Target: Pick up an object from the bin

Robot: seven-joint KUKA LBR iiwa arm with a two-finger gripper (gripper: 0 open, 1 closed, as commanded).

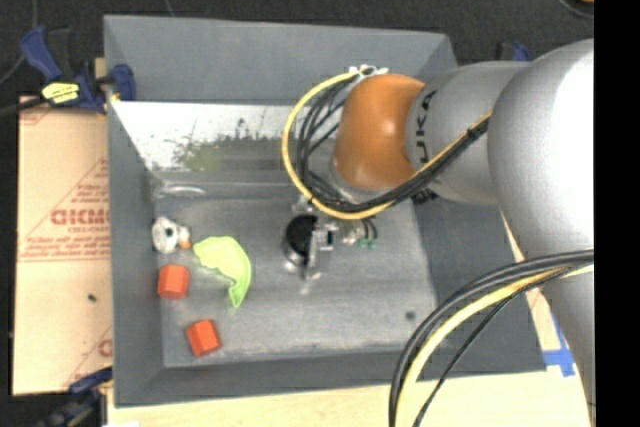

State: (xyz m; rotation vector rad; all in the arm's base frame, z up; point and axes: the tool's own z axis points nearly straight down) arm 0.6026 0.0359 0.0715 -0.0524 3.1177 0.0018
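Closing the tool (312, 255) where it hangs, low over the middle of the bin (380, 310), you risk pinching nothing. You cannot tell whether it is spread or pressed together, nor whether the small dark round thing (298, 233) against its side is loose or part of the robot. Your likeliest pick, the green curved piece (228, 265), lies near the tool toward the view's left, pale, thin and bent like a peel, so it may flex or slip; beyond it sit the upper orange block (172, 281), the lower orange block (203, 337) and a small white thing (168, 235).
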